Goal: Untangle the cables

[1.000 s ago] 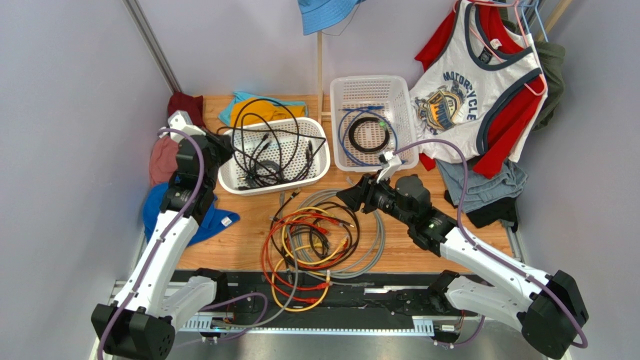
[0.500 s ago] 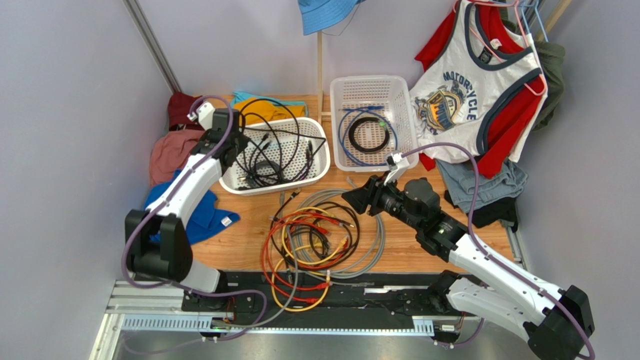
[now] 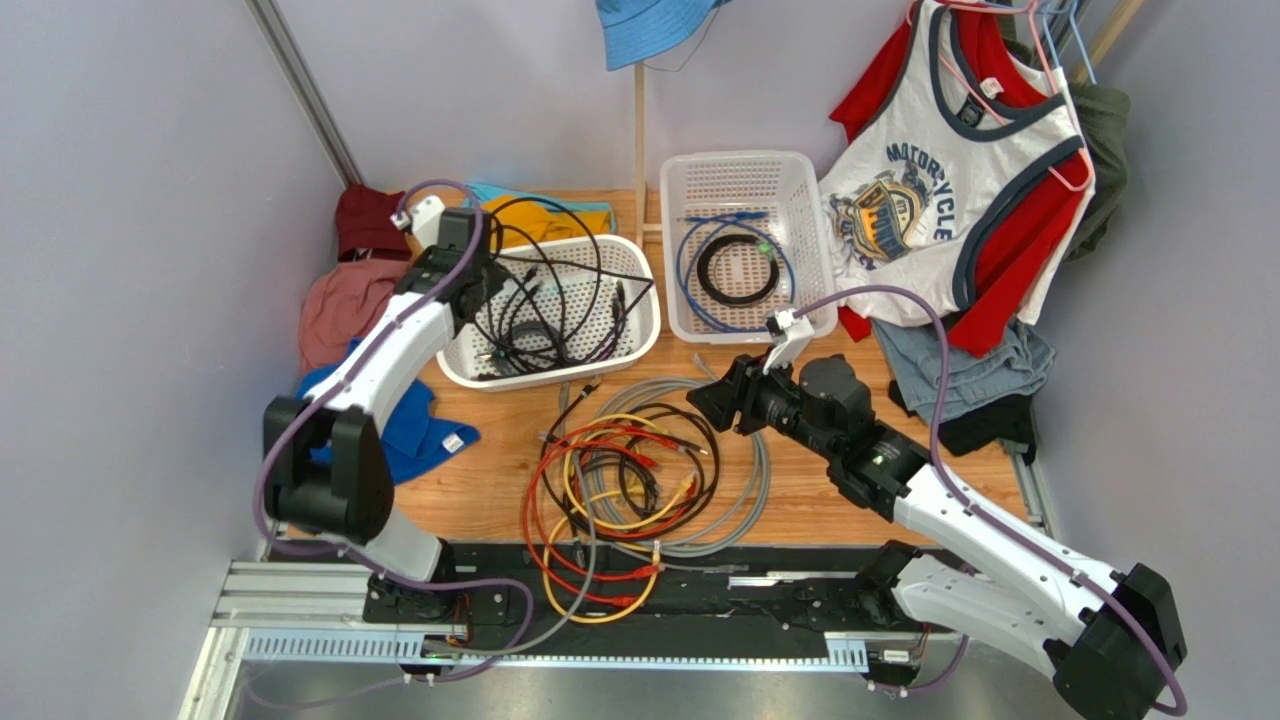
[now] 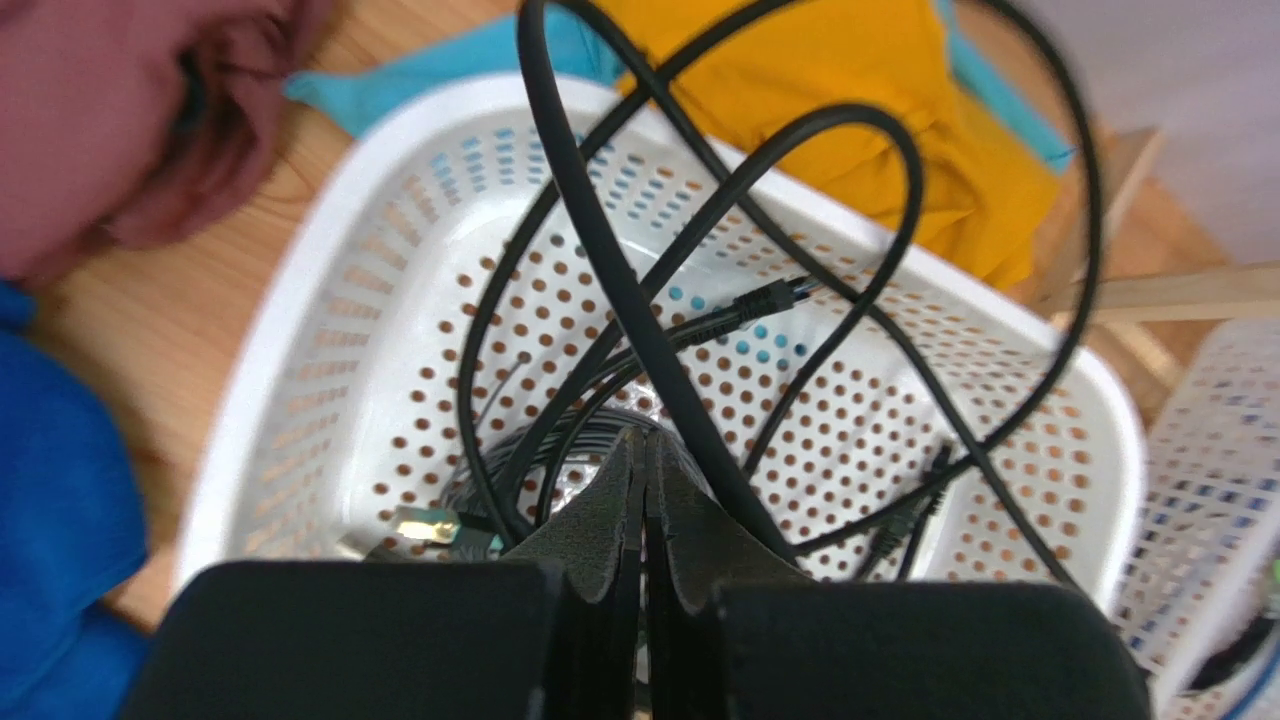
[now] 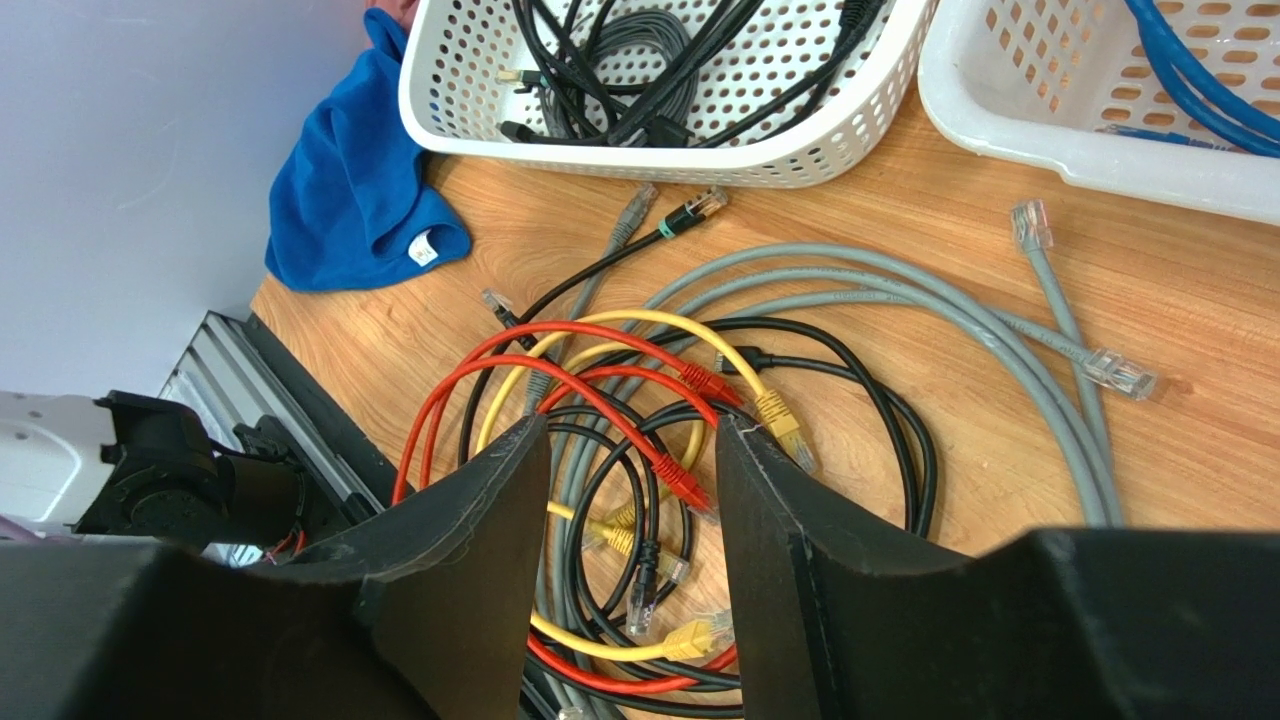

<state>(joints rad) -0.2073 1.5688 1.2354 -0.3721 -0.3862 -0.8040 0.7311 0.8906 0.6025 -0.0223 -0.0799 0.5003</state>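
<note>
Left fingers point(image 4: 601, 518) were pressed together over the left basket point(image 3: 549, 377). A black cable point(image 4: 594, 248) ran hard against them; couldn't tell if it was actually nipped. Within the last second that arm had swung from beside the basket to reach over its far-left corner, with black loops standing above the rim.

Right fingers point(image 5: 466, 510) stayed half spread, holding nothing, hovering over the tangle point(image 3: 631, 480) on the tabletop point(image 3: 481, 495). They had barely shifted.

Cables were split three ways:
- black ones in the left basket
- a blue one point(image 5: 1187, 83) and a black coil point(image 3: 703, 270) in the right basket point(image 3: 747, 158)
- red, orange, yellow, grey and black ones knotted together on the tabletop

My read: the left arm was busy with a black cable at the basket, and nobody had touched the main tangle. Most of the job was left.
</note>
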